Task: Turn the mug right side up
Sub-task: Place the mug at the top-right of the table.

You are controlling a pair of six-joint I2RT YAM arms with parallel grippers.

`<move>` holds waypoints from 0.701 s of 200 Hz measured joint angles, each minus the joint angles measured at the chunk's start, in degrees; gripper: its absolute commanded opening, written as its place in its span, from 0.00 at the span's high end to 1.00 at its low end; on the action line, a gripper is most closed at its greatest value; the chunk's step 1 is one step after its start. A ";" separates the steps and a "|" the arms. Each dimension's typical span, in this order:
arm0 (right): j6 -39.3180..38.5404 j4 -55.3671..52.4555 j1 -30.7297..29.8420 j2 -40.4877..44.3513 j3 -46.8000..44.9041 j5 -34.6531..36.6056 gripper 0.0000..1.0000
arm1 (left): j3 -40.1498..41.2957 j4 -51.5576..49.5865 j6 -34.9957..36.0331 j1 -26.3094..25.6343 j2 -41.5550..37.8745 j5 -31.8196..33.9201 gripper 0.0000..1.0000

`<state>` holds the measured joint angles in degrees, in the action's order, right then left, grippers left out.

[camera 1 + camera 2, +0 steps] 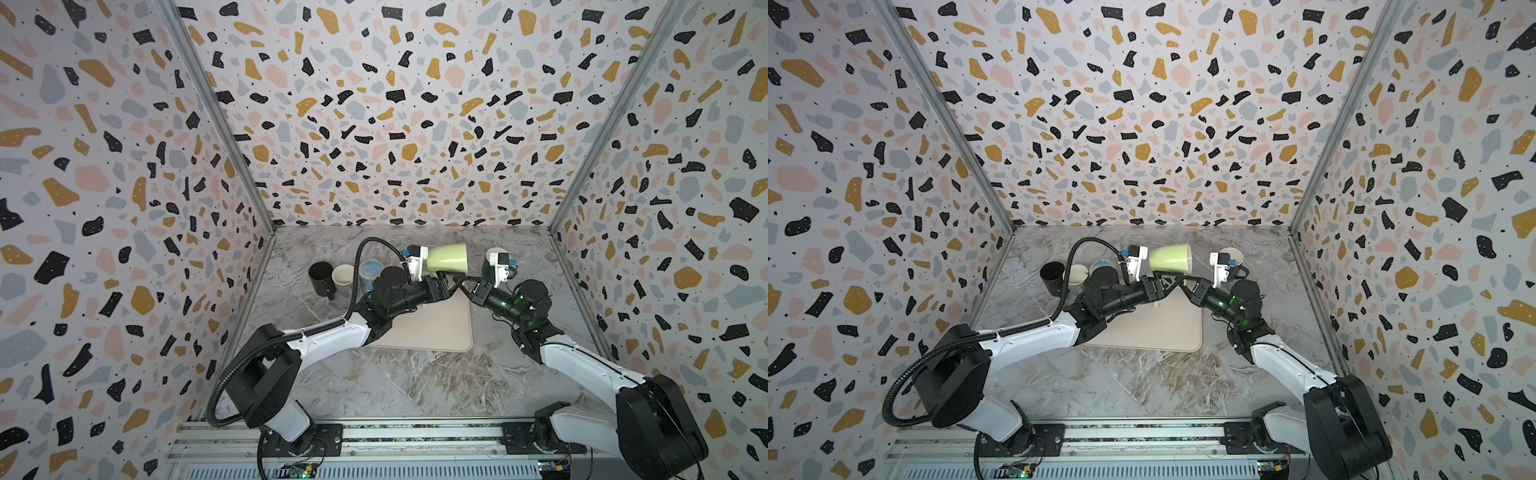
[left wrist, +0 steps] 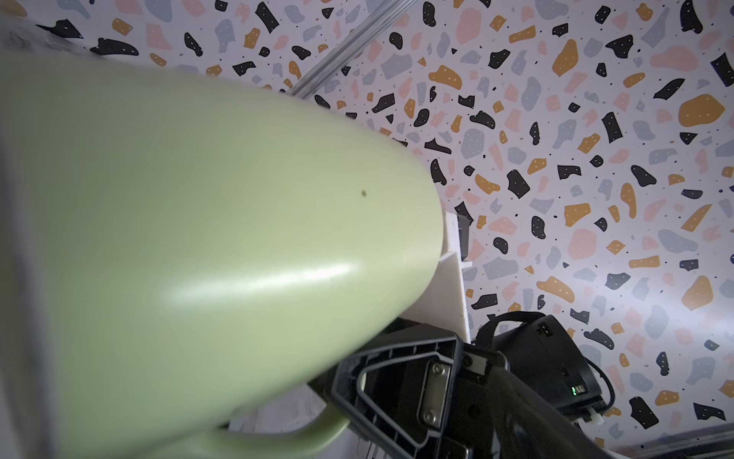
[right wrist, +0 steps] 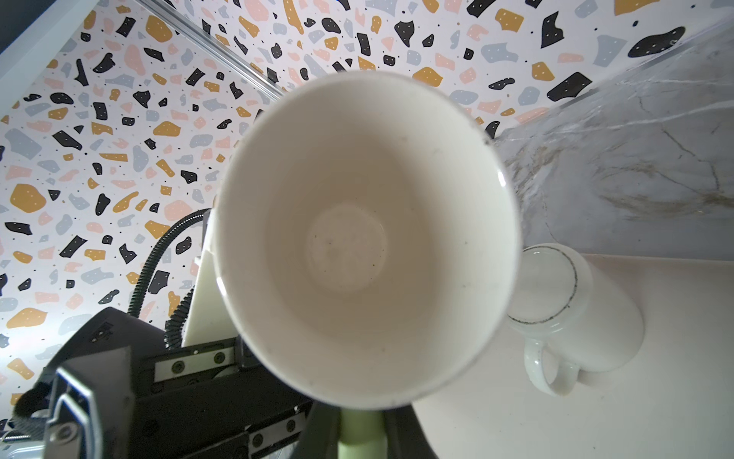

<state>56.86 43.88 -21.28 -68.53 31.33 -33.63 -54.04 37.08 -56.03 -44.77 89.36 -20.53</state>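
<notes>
A pale green ceramic mug [image 1: 449,259] with a white inside is held on its side, off the grey marbled tabletop [image 1: 395,382], over the 12 o'clock edge of a square beige mat [image 1: 436,328]. In both top views its mouth is turned toward 3 o'clock and its narrow base toward 9 o'clock, with the handle at 6 o'clock. The handle is pinched by the right gripper [image 1: 464,286], which is brought in from 4 o'clock. In the right wrist view the green handle is seen clamped between the two fingers, and the white inside is looked straight into. The left gripper [image 1: 449,288] is placed just beside it, at 7 o'clock of the mug, with its jaws spread and nothing gripped. Whether a finger touches the mug cannot be told.

At 10 o'clock on the table a black cylindrical cup [image 1: 322,280], a cream cup [image 1: 343,278] and a blue cup [image 1: 371,268] are lined up side by side. A white ceramic mug [image 3: 576,318] is stood upside down on the mat. A dark blue mug [image 1: 1241,272] is partly hidden at 2 o'clock
</notes>
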 measured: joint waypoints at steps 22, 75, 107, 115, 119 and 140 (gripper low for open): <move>-0.61 -1.36 0.00 0.92 0.00 0.44 1.00 | 0.00 -0.37 0.57 0.00 -0.09 0.07 0.00; -1.88 -3.32 0.07 3.06 0.00 1.38 1.00 | -0.11 -1.51 1.22 0.00 -0.33 0.15 0.00; -1.95 -3.69 0.17 3.13 0.00 1.57 1.00 | -0.11 -2.21 1.25 0.00 -0.33 0.35 0.00; -1.97 -3.78 0.24 3.23 0.00 1.62 1.00 | -0.11 -2.54 1.27 0.00 -0.33 0.39 0.00; -1.97 -3.82 0.28 3.30 0.00 1.70 1.00 | -0.11 -2.64 1.29 0.00 -0.33 0.46 0.00; -2.32 -3.91 0.44 3.58 0.00 1.73 1.00 | -0.13 -3.34 1.42 0.00 -0.35 0.55 0.00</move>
<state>54.54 39.97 -20.84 -64.95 31.33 -31.90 -54.17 33.74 -54.61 -44.77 89.01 -19.99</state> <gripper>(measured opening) 0.166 0.997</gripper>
